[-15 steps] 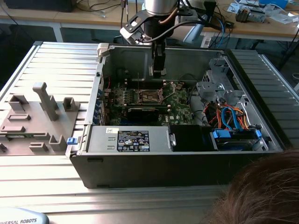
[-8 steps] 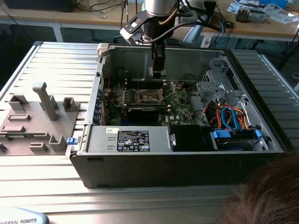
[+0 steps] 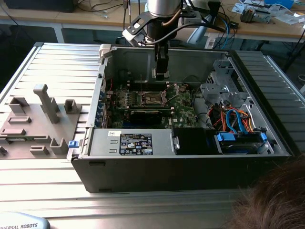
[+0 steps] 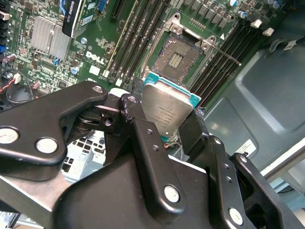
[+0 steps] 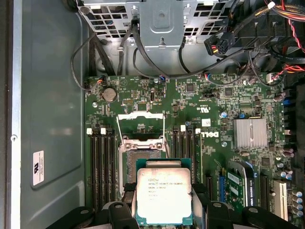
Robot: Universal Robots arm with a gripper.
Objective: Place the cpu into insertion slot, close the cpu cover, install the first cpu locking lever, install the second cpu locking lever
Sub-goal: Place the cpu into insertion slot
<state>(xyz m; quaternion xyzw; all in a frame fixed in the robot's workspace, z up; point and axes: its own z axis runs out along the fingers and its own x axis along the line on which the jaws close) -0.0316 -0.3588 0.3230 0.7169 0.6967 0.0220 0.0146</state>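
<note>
Plainly one cpu (image 5: 164,195) is here, clamped by its edges between the gripper (image 4: 167,114)'s two fingers (image 4: 143,129), parted only chip-wide. It hangs over the single insertion slot (image 4: 177,58), unseated, and the one cpu cover (image 5: 141,125) stands open.

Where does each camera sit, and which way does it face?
Exterior view: off the arm, looking down into the open computer case; gripper hangs over the motherboard.
First wrist view: at the wrist, squarely facing the motherboard; fingers flank the cpu.
Second wrist view: at the wrist, slanting past black gripper links toward the insertion slot.
Both wrist views share the gripped cpu.
</note>
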